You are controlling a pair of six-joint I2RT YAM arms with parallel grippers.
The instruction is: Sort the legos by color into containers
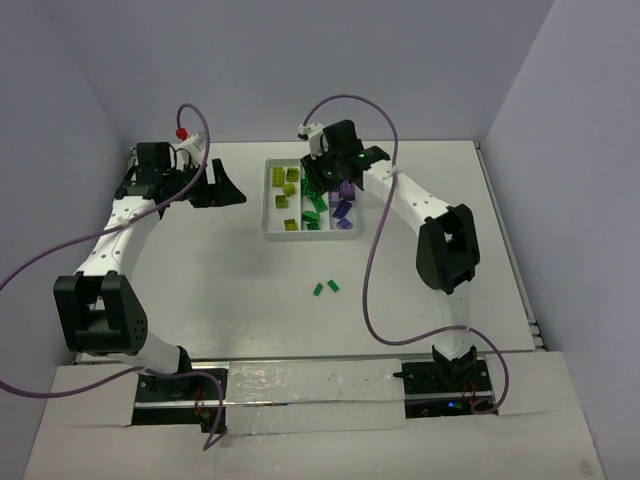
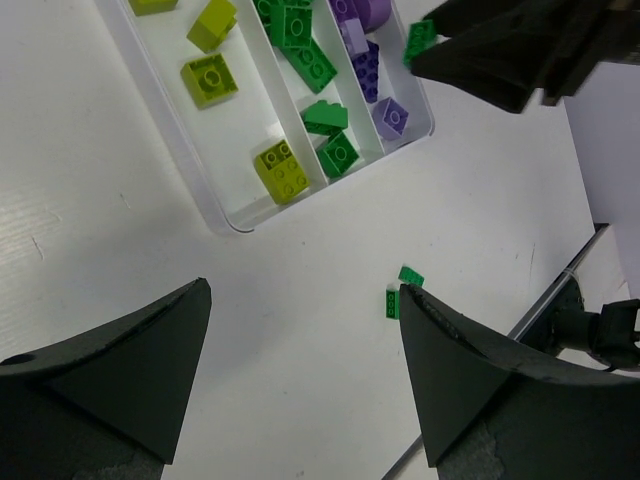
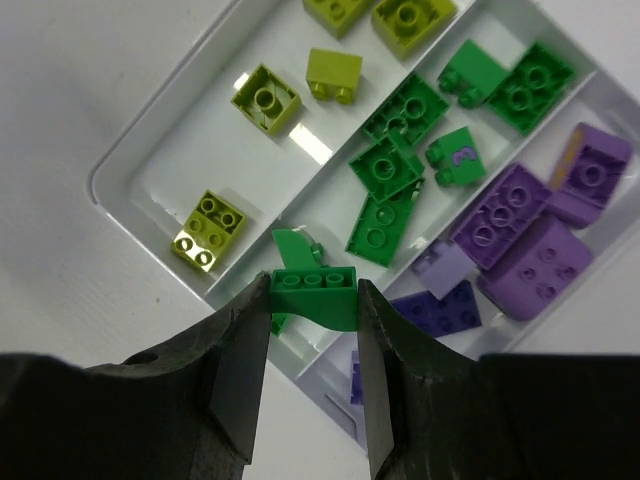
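Note:
The white tray (image 1: 308,236) has three compartments: yellow-green legos (image 3: 265,98) on the left, green legos (image 3: 398,165) in the middle, and purple legos (image 3: 505,215) on the right. My right gripper (image 3: 313,305) is shut on a green lego (image 3: 313,292) and holds it above the near end of the green compartment; it hovers over the tray in the top view (image 1: 330,178). Two small green legos (image 1: 318,289) (image 1: 333,286) lie on the table in front of the tray. My left gripper (image 2: 305,290) is open and empty, left of the tray (image 2: 250,110).
The two loose green legos show beside my left gripper's right finger in the left wrist view (image 2: 392,302). The right arm's purple cable (image 1: 372,290) loops over the table to the right of them. Walls close in the back and both sides.

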